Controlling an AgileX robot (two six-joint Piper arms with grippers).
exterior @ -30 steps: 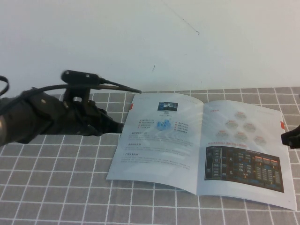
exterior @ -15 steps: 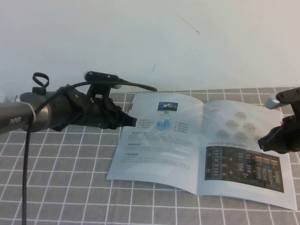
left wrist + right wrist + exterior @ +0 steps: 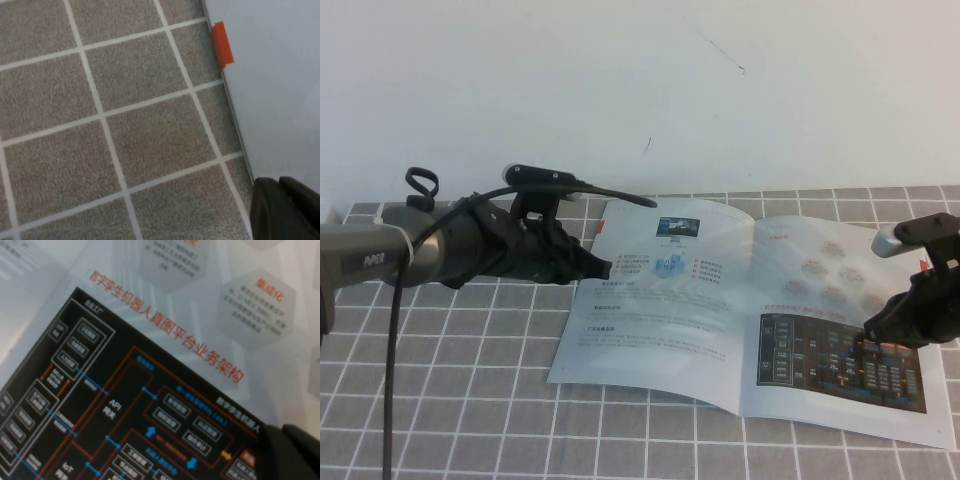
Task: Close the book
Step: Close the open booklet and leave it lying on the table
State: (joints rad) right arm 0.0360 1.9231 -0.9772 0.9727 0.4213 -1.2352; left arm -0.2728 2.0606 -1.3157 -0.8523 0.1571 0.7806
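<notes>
From my station I see the book point(image 3: 740, 310) lying open and flat on the grey checked tabletop point(image 3: 440, 380), both pages facing up. A small orange tab point(image 3: 601, 228) sticks out at the far corner of its left page.

The left end effector point(image 3: 603, 268) sits at the book's left edge, with its tip just over the outer margin of the left page. In the left wrist view its fingers point(image 3: 270, 210) look pressed together and pinch nothing. I cannot tell whether it touches the paper.

The right end effector point(image 3: 872, 325) hangs over the book's right page, above the upper right part of the dark diagram point(image 3: 125, 410) and near the page's outer edge. It also looks pressed together, with nothing held.
</notes>
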